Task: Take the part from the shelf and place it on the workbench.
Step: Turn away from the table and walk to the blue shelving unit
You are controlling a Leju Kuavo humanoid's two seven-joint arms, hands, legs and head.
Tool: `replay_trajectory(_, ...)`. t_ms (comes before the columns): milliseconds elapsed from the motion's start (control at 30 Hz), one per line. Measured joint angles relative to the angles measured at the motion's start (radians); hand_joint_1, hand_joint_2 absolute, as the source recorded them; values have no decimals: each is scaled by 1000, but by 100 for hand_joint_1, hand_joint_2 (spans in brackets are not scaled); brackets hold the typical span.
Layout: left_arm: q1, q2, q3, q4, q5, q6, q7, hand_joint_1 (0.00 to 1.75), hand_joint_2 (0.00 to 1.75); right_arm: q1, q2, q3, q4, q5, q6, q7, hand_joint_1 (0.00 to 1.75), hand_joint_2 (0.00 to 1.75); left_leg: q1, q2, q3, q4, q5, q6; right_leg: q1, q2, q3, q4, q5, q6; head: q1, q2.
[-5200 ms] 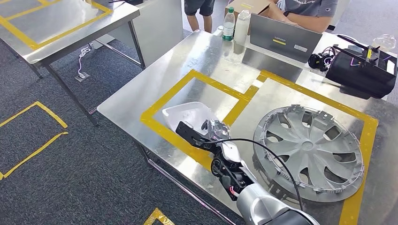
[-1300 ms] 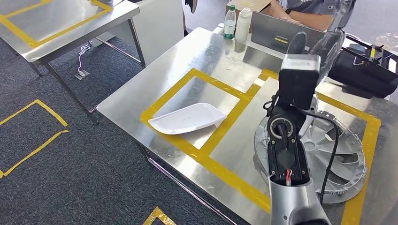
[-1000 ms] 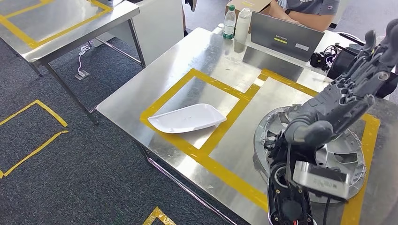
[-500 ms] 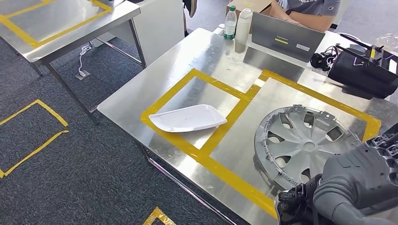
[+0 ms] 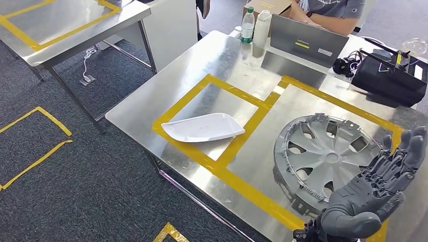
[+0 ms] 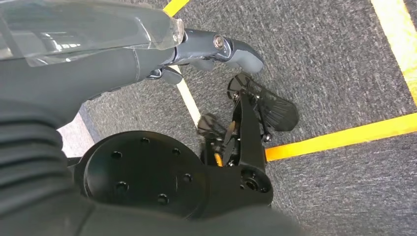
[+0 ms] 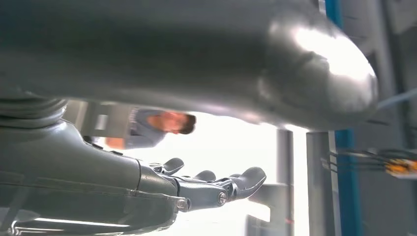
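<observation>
— So, where did your right hand's fingers [image 5: 404, 154] stand?
— You had them apart and stretched out, palm up, gripping nothing; the right hand [image 5: 373, 194] hovered over the tabletop [image 5: 146, 101] by the near rim of the grey wheel cover [image 5: 328, 156].
— And your left hand [image 6: 147, 54]?
— It hung over the carpet, fingers straight and holding nothing.
— Where was the part?
— The white part [image 5: 202, 127] lay flat inside the yellow-taped square [image 5: 176, 103], well apart from your right hand. Beyond it sat a laptop [image 5: 305, 40] and two bottles [image 5: 246, 25], with a person behind.
</observation>
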Motion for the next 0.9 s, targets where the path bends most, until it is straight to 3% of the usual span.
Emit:
replay_trajectory(33, 1, -1, 1, 0, 2, -2, 2, 0, 175, 10, -3, -1, 11, -2, 0, 0, 0, 0, 2, 1, -2, 1, 2, -3, -3, 0, 2, 6, 7, 4, 0, 0)
replay_trajectory(67, 2, -1, 3, 0, 3, -3, 3, 0, 175, 18, -6, -1, 22, -2, 0, 0, 0, 0, 4, 1, -4, 3, 3, -6, -7, -1, 26, -31, 31, 7, 0, 0)
replay_trajectory(133, 3, -2, 7, 0, 6, -4, 5, 0, 175, 29, -10, -2, 38, -2, 0, 0, 0, 0, 9, -1, -10, 11, 4, -16, -14, -3, 109, -174, 87, 13, 0, 0)
replay_trajectory(167, 3, -2, 9, -1, 8, -5, 5, 0, 175, 35, -12, -3, 45, -2, -1, 0, 0, 0, 10, -2, -14, 17, 4, -23, -14, -1, 139, -225, 107, 10, 0, 0)
replay_trajectory(233, 3, -4, 10, -2, 10, -8, 5, 0, 175, 47, -16, -5, 56, -2, -1, 0, 0, 0, 10, -7, -20, 26, 7, -37, -10, 4, 153, -258, 111, -5, -1, 0)
replay_trajectory(333, 4, -7, 12, -2, 10, -12, 5, 0, 175, 61, -19, -9, 64, -2, -1, 0, 0, 0, 13, -10, -31, 38, 0, -53, -9, 3, 135, -257, 122, -34, -2, 0)
replay_trajectory(400, 5, -8, 12, -2, 9, -13, 5, 0, 175, 66, -20, -10, 67, -2, -1, 0, 0, 0, 15, -8, -57, 106, -68, -58, -9, -2, 119, -258, 136, -51, -3, 0)
replay_trajectory(467, 5, -9, 12, -2, 8, -14, 5, 0, 175, 71, -22, -12, 72, -2, -1, 0, 0, 0, 15, -7, -93, 224, -156, -59, -5, -5, 101, -258, 150, -60, -5, 0)
replay_trajectory(500, 5, -9, 12, -2, 8, -15, 5, 0, 175, 73, -23, -13, 75, -1, -1, 0, 0, 0, 15, -7, -102, 270, -179, -59, -3, -7, 90, -258, 158, -61, -5, 0)
replay_trajectory(533, 5, -9, 12, -2, 8, -17, 5, 0, 175, 75, -24, -14, 78, 0, -1, 0, 0, 0, 15, -7, -98, 290, -182, -58, 0, -9, 81, -257, 166, -61, -5, 0)
replay_trajectory(567, 5, -9, 12, -2, 8, -19, 5, 0, 175, 76, -24, -16, 81, 1, -1, 0, 0, 0, 15, -7, -75, 273, -166, -55, 3, -10, 71, -257, 174, -61, -5, 0)
replay_trajectory(633, 4, -8, 12, -2, 8, -22, 5, 0, 175, 77, -24, -17, 83, 5, -1, 0, 0, 0, 12, -7, 15, 155, -116, -47, 6, -9, 54, -257, 191, -57, -5, 0)
replay_trajectory(667, 4, -8, 12, -2, 8, -22, 4, 0, 175, 77, -24, -17, 84, 7, -1, 0, 0, 0, 9, -8, 65, 81, -103, -43, 8, -9, 47, -256, 199, -53, -5, 0)
replay_trajectory(733, 2, -9, 12, -2, 8, -23, 3, 0, 175, 78, -24, -17, 86, 12, -1, 0, 0, 0, 2, -10, 118, -3, -100, -38, 9, -10, 41, -256, 212, -41, -5, 0)
replay_trajectory(833, 3, -10, 12, -2, 10, -23, 2, 0, 175, 78, -24, -18, 89, 13, -2, 0, 0, 0, -3, -6, 105, -15, -83, -25, 2, -11, 33, -252, 218, -21, -6, 0)
replay_trajectory(900, 2, -11, 12, -2, 11, -24, 0, 0, 175, 78, -24, -19, 90, 11, -2, 0, 0, 0, -1, 2, 82, -20, -61, -10, 0, -10, 10, -196, 157, -13, -3, 0)
